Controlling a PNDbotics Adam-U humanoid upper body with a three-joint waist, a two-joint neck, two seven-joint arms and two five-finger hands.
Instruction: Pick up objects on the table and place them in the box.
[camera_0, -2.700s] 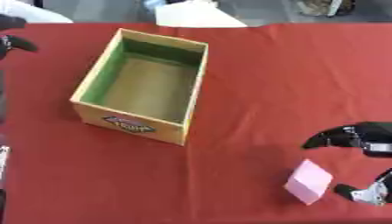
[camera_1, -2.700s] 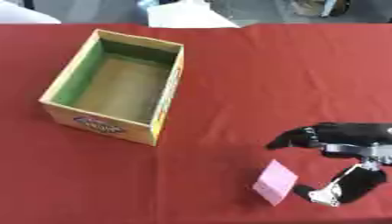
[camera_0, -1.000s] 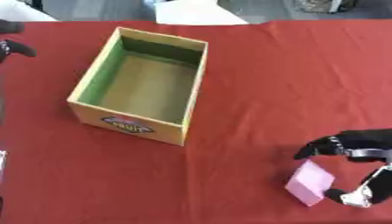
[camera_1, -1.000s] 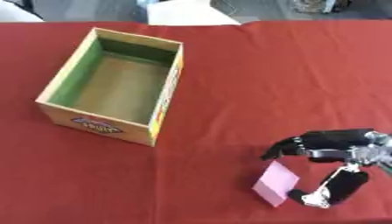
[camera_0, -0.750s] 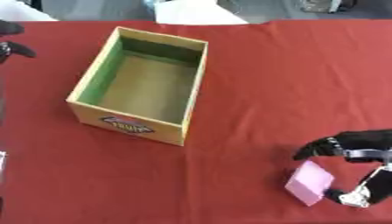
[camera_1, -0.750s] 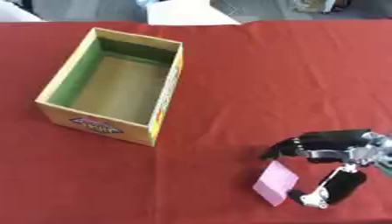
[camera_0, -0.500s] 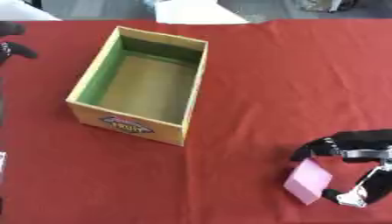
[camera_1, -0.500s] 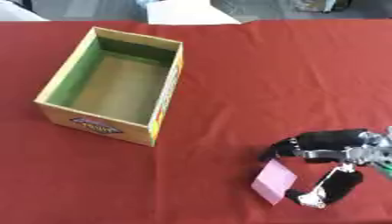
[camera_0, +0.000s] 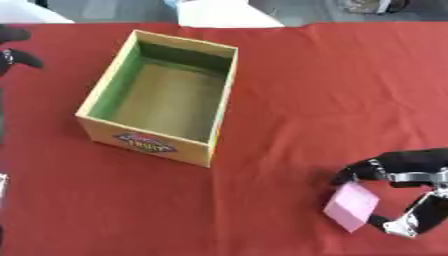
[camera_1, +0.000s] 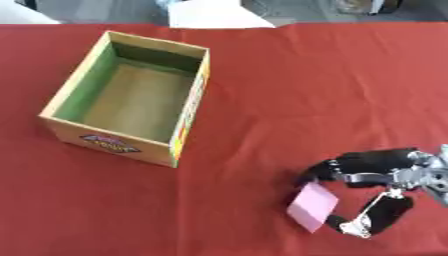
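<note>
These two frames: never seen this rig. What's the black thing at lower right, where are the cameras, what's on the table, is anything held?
Both pictures come from one stereo camera in a humanoid robot's head, looking down at the same moment, so they nearly match. The black and silver shape at lower right is the right robot hand, fingers above and thumb below a small pink cube that stands tilted on the red tablecloth; its fingers curl round it, but whether it is lifted is unclear. The left robot hand shows only partly at the upper left edge. The open yellow cardboard box with a green inner wall holds nothing visible.
</note>
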